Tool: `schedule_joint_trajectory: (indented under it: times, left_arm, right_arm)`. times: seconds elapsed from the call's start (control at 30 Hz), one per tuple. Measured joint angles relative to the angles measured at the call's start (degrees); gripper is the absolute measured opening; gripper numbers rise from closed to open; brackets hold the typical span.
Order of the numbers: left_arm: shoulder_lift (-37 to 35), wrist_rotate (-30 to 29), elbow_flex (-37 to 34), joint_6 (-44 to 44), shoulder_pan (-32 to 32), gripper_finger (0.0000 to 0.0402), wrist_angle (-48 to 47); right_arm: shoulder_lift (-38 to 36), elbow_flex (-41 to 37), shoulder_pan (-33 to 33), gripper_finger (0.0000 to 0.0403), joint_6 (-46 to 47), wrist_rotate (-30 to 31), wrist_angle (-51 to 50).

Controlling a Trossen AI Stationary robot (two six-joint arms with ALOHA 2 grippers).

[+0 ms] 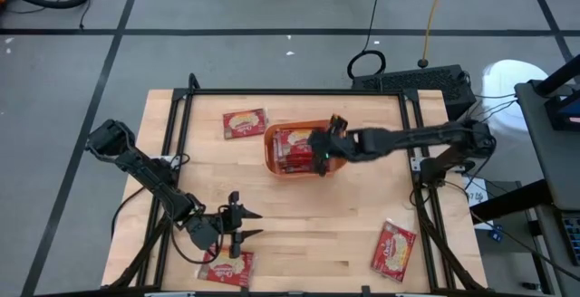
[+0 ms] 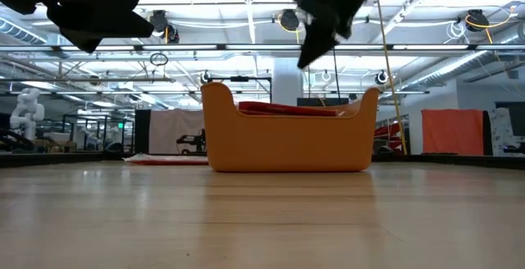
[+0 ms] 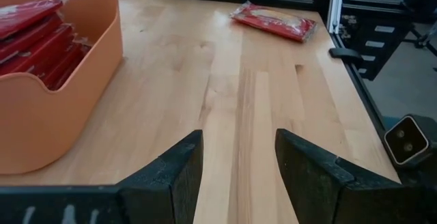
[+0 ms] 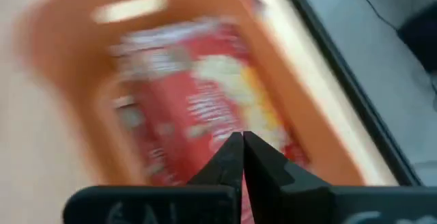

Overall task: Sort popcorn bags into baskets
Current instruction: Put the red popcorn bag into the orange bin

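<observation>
The orange basket [image 1: 272,157] stands at the table's middle with several red popcorn bags [image 1: 292,148] lying in it; the low view shows their red edge [image 2: 287,109] at the rim. My right gripper [image 4: 242,141] hangs shut and bare above the basket [image 4: 68,60], over the top bag [image 4: 198,101], clear of the rim in the low view [image 2: 310,56]. My left gripper [image 1: 256,224] waits open near the front left, with bare table between its fingers [image 3: 239,142]. Loose bags lie flat on the table: far left of the basket [image 1: 245,123], front left [image 1: 227,266] and front right [image 1: 392,249].
A black frame [image 1: 290,92] runs round the table's far and side edges. Bare wood lies between the basket and the front edge. The front-right bag [image 3: 276,20] shows ahead of the left gripper, with the basket's wall [image 3: 61,108] beside it.
</observation>
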Motion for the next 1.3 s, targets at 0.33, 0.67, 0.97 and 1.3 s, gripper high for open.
schedule_joint_trajectory:
  times: [0.33, 0.67, 0.97, 1.3]
  left_arm:
    - [0.0, 1.1, 0.0, 0.0, -0.2, 0.0186, 0.3]
    - [0.0, 1.1, 0.0, 0.3, -0.2, 0.0186, 0.8]
    - [0.0, 1.1, 0.0, 0.4, -0.2, 0.0186, 0.8]
    - [0.0, 1.1, 0.0, -0.1, -0.3, 0.0186, 0.6]
  right_arm:
    - [0.6, -12.9, -6.9, 0.0001, -0.9, -4.4, 10.7]
    - [0.6, -17.2, -7.0, 0.0, -3.4, -6.0, 22.0]
    - [0.9, -17.3, -7.0, 0.0, -4.7, -7.3, 27.0]
    - [-4.0, -13.8, 3.9, 0.0, -0.1, -4.5, 27.7]
